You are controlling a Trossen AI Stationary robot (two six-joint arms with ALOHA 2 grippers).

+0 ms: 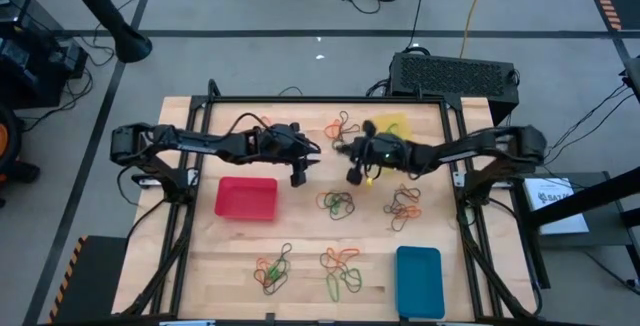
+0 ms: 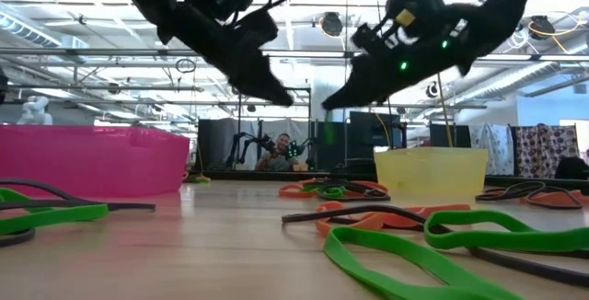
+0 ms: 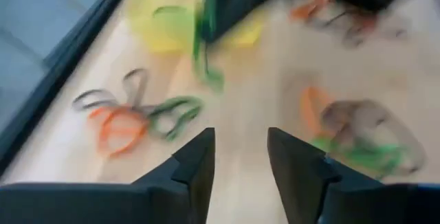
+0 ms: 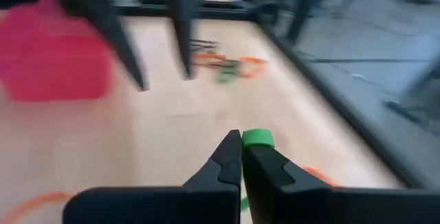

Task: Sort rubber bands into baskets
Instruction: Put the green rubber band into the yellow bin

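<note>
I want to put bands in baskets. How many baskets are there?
3. The red basket sits on the table's left, below the left gripper. The yellow basket is at the far edge, partly hidden by the right arm. The blue basket is at the near right.

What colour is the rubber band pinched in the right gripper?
Green; the rubber band in the right gripper shows best in the right wrist view.

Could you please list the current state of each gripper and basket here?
left gripper: open, empty, above the table.
right gripper: shut on green rubber band.
red basket: upright, looks empty.
yellow basket: partly hidden by right arm.
blue basket: looks empty.
</note>
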